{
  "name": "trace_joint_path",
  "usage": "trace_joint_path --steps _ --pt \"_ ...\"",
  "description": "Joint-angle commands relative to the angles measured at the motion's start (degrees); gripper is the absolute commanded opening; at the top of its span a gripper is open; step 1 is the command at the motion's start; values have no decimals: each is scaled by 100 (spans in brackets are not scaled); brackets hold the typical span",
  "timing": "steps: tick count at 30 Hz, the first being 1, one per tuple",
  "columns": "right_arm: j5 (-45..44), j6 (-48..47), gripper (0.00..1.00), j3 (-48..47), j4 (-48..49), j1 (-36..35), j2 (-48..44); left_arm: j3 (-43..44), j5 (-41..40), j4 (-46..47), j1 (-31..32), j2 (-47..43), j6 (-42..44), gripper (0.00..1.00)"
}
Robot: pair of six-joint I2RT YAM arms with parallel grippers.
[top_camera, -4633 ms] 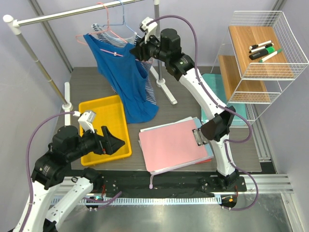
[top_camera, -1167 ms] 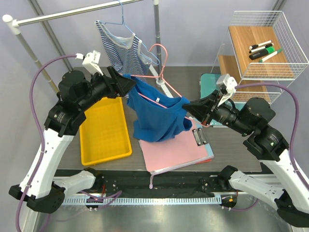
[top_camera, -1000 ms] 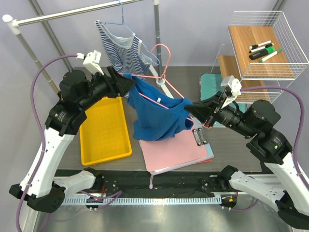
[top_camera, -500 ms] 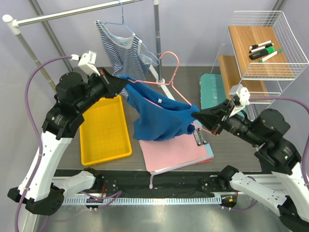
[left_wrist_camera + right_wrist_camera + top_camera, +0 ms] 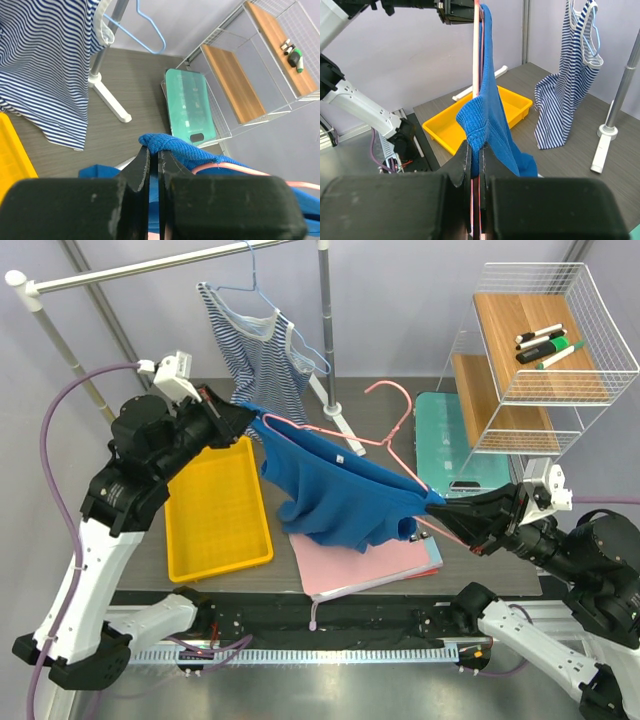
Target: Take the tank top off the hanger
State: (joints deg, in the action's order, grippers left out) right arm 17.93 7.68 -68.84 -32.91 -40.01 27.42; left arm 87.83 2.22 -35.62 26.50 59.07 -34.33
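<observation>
At the near right, my right gripper (image 5: 432,504) is clamped on one shoulder strap of the blue knit tank top (image 5: 340,495). The thin pink wire hanger (image 5: 476,60) is caught between the fingers with it. The garment hangs taut in mid-air over the pink clipboard (image 5: 335,565), likely so a strap can slip off the hanger's end. Farther back, my raised left gripper (image 5: 250,420) pinches the opposite strap, elbow high. The striped tank top (image 5: 255,350) hangs beyond.
</observation>
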Motion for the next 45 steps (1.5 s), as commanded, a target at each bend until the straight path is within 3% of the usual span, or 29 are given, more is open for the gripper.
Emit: trace_joint_path --steps 1,7,8,10,11,14,20,24,32,45 --pt "43 216 1 54 627 -24 -70 -126 48 72 -49 17 -13 0" --pt "-193 348 1 230 1426 -25 175 -530 1122 222 -49 -88 -118 3" --pt "-289 331 1 239 1488 -24 237 -600 1358 213 -49 -132 -109 13" --pt "-334 260 1 205 1611 -24 429 -636 1544 117 -49 -307 -31 24" --pt "-378 225 1 178 1629 -24 527 -644 1727 116 -49 -378 13 38" --pt "-405 85 1 -24 1629 -24 948 -601 2097 29 -49 -685 145 59" --pt "-221 -30 1 -604 1506 -24 1879 -162 2661 283 -49 -994 -55 73" --pt "130 102 1 -806 1647 -24 2302 -91 2617 889 -49 -854 -232 78" --pt "439 418 1 -772 2077 -33 2795 472 2046 705 -49 69 347 78" --pt "720 383 1 -815 2034 -297 3173 437 2204 1197 -40 509 225 75"
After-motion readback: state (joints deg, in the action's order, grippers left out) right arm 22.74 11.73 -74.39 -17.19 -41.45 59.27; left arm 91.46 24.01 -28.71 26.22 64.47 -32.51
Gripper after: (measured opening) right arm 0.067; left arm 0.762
